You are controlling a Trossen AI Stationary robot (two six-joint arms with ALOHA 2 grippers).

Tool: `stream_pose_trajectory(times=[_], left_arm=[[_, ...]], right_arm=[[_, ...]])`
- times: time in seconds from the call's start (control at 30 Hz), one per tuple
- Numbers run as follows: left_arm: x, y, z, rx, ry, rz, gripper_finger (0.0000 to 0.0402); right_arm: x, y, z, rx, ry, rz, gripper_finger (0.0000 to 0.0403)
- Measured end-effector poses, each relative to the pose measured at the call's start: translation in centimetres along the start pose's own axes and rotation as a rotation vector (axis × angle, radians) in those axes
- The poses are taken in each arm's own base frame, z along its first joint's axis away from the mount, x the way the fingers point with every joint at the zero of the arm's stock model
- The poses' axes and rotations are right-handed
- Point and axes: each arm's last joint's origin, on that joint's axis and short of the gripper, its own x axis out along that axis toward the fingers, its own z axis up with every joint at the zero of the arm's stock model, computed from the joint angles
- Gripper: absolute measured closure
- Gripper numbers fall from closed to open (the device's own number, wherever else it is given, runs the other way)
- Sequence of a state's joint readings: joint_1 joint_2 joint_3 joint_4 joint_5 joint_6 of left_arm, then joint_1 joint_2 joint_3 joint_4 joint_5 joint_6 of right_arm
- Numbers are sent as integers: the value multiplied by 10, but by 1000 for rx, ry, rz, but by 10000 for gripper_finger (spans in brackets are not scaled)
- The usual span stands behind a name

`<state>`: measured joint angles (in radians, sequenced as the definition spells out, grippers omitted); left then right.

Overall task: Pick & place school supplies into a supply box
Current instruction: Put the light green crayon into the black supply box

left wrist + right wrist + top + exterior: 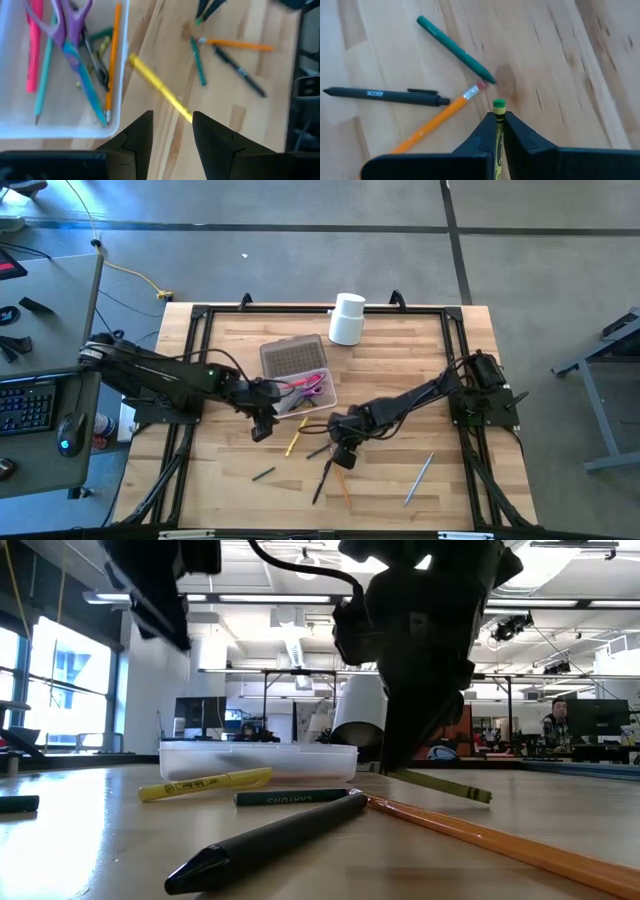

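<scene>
The clear supply box (298,385) (258,760) lies open, its grey lid (292,356) folded toward the far edge. In it lie the purple-handled scissors (70,37), a pink pen (34,45) and an orange pencil (113,55). My left gripper (172,130) (262,425) hangs open above the table beside the box's near corner, over a yellow pen (160,89) (205,783). My right gripper (498,120) (343,450) is shut on a green crayon. Close to it on the wood lie a teal crayon (455,49), a black pen (385,95) and an orange pencil (437,120). My right gripper pinches the green crayon between its two fingers, which lie along the shaft. The green end (499,105) pokes out just past the fingertips. In the low view the shaft (440,785) slants down from the gripper toward the tabletop; whether its low end touches, I cannot tell.
A white cylindrical container (347,318) stands near the far edge. A silver pen (418,480) lies toward the near right and a dark pen (263,473) toward the near left. Black rails (190,380) frame the table. A person (556,725) sits in the room beyond.
</scene>
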<state>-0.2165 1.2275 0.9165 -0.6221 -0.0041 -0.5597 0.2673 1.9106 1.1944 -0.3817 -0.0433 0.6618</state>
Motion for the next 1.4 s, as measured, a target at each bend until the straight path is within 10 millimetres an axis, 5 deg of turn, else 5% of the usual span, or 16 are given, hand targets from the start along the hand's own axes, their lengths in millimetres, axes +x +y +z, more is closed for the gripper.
stream_pose_trajectory(times=[0.33,0.93,1.4], left_arm=[[-34,6,-7,58,12,50,229],[-38,11,-12,64,26,138,229],[-38,12,-12,65,14,158,229]], right_arm=[[-12,-2,27,-177,-234,-190,398],[-42,-31,98,-397,-591,-387,399],[-19,-51,74,-449,-492,-333,398]])
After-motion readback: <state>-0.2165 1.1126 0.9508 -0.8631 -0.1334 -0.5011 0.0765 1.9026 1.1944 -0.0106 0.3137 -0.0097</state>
